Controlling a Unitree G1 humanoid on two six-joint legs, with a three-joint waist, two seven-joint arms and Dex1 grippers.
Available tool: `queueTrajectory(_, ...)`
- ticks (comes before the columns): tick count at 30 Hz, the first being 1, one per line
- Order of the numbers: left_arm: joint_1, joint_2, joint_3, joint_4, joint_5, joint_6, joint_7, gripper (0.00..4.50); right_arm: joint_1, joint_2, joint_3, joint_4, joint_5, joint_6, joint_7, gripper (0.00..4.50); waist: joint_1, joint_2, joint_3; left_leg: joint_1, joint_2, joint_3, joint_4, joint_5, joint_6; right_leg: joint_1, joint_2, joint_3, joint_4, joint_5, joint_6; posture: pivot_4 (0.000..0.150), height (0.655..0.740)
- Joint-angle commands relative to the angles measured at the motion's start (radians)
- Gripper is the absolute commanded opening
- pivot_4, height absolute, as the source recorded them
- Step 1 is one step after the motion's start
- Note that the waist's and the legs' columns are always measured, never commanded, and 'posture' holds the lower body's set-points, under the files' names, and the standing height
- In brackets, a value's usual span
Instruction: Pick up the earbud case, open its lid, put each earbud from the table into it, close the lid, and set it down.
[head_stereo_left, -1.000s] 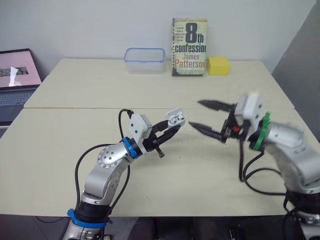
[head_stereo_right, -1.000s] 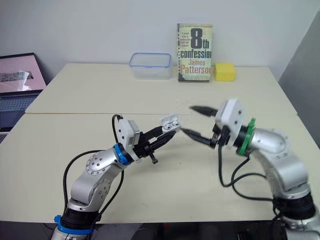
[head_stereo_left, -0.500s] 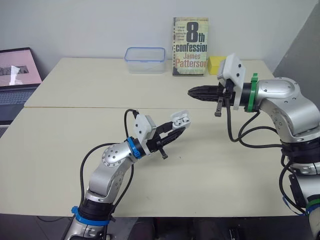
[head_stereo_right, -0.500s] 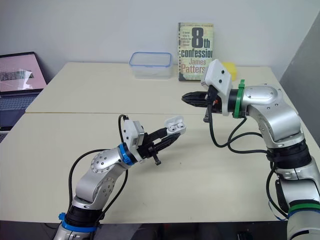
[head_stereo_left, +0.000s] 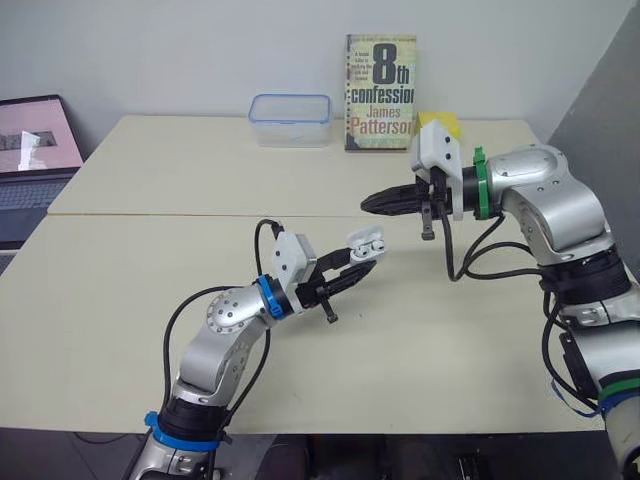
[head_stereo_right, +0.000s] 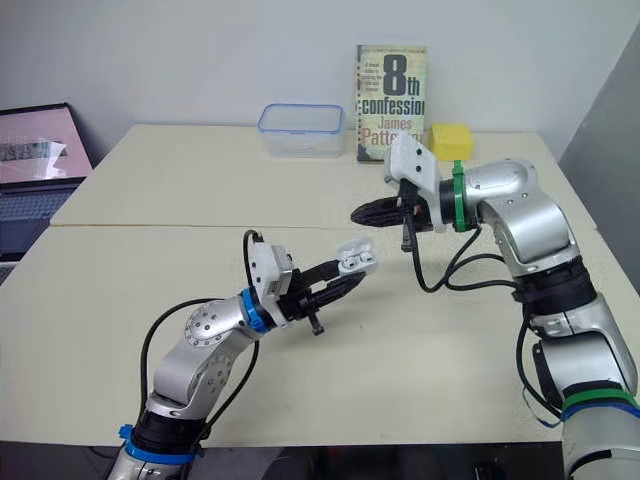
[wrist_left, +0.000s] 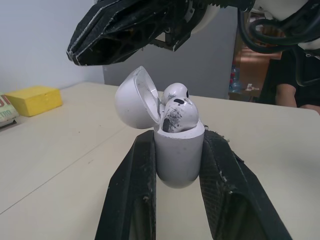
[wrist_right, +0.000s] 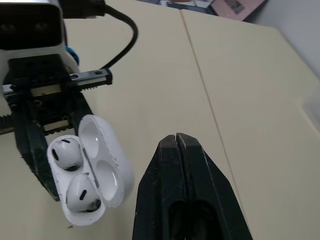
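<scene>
Black right pincer (head_stereo_left: 368, 205), tips together, above earbud case (head_stereo_left: 366, 243)

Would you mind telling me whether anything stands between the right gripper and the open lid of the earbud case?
Nothing visible does. The shut right gripper hangs in open air close to the earbud case, whose lid stands open in the left gripper's hold.

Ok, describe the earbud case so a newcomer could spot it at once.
Start at the pale table; above its middle, the left claw grips a small white earbud case. Its lid is flipped open with two white earbuds seated inside, unlike the clear box, book and yellow block along the far edge.
</scene>
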Motion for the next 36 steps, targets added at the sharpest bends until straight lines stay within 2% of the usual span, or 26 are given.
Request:
queueTrajectory(1,-0.017,-0.005,0.001,-0.02,-0.017,-0.019,-0.012,0.8,-0.047,-0.003,0.019,0.009,-0.007,-0.02,0.093,0.0,0.0,0.0,0.0,0.0,0.0,0.0,0.0,0.0,0.0,0.0,0.0,0.0,0.0,0.0,0.0,0.15,0.74)
queueTrajectory(16,-0.015,-0.003,0.005,-0.023,-0.014,-0.017,-0.014,0.8,-0.022,-0.04,0.01,-0.082,0.007,0.056,0.222,0.0,0.001,0.0,0.0,0.0,0.0,0.0,0.0,0.0,0.0,0.0,0.0,0.0,0.0,0.0,0.0,0.15,0.74)
queueTrajectory(25,-0.018,-0.007,0.009,-0.025,-0.014,-0.018,-0.008,0.8,0.043,-0.06,0.025,-0.112,-0.02,0.046,0.214,0.0,0.001,0.0,0.0,0.0,0.0,0.0,0.0,0.0,0.0,0.0,0.0,0.0,0.0,0.0,0.0,0.15,0.74)
queueTrajectory(28,-0.017,-0.005,0.008,-0.027,-0.018,-0.006,-0.006,0.8,0.049,-0.047,-0.002,-0.125,-0.022,0.047,0.16,0.0,0.001,0.0,0.0,0.0,0.0,0.0,0.0,0.0,0.0,0.0,0.0,0.0,0.0,0.0,0.0,0.15,0.74)
queueTrajectory(30,-0.024,0.0,0.008,-0.026,-0.058,0.089,0.005,0.8,0.055,-0.062,-0.045,-0.154,0.0,0.07,0.13,0.0,0.002,0.0,0.0,0.0,0.0,-0.001,0.0,0.0,0.0,0.0,0.0,0.0,0.0,0.0,0.0,0.15,0.74)
queueTrajectory(32,-0.043,0.005,0.017,-0.012,-0.138,0.28,0.038,0.8,0.093,-0.107,-0.087,-0.215,0.019,0.087,0.115,0.0,0.006,0.0,0.0,-0.001,0.0,-0.001,0.0,0.0,0.0,0.0,0.0,0.0,0.0,0.0,0.0,0.15,0.74)
queueTrajectory(36,-0.112,-0.034,0.053,0.061,-0.23,0.512,0.129,0.8,0.247,-0.205,-0.155,-0.366,0.03,0.111,0.07,0.0,0.013,-0.001,0.0,-0.003,-0.001,-0.004,0.001,0.0,0.0,0.001,-0.001,-0.002,-0.001,0.0,0.0,0.15,0.74)
